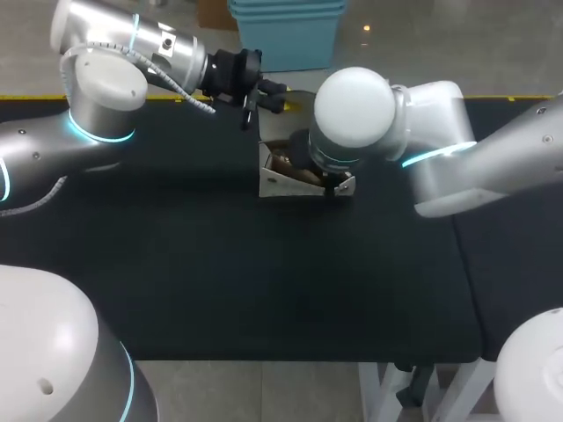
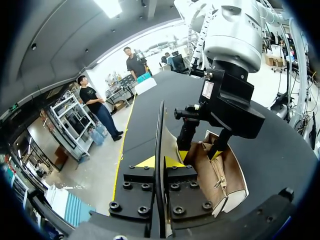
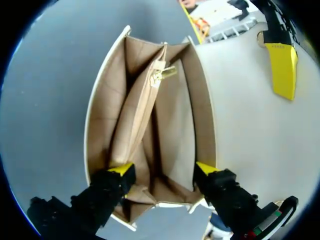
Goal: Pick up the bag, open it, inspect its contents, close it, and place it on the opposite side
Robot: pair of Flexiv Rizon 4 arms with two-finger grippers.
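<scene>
Black covering spreads over the table (image 1: 220,281), and the bag (image 1: 281,183) stands toward its far edge, about midway across, mouth open and facing up. From above it is mostly hidden: the right arm (image 1: 440,149) comes in from the right, and its round white joint hangs directly over the bag, leaving only the pale front wall, a strip of tan lining and the left part of the raised flap in sight. The right gripper (image 3: 164,169) is lowered into the mouth with its fingers spread wide. One yellow tip sits just inside the wall farther from the flap and the other by the wall next to the flap, with the middle pocket (image 3: 137,130) between them; its zipper pull (image 3: 165,74) lies at the far end. The left arm (image 1: 106,88) comes in from the left behind the bag. The left gripper (image 2: 161,162) has its fingers pressed together on the flap (image 3: 240,115), which is lifted clear of the opening and runs edge-on between the two yellow tips. Whether the right fingers press on the lining cannot be told.
</scene>
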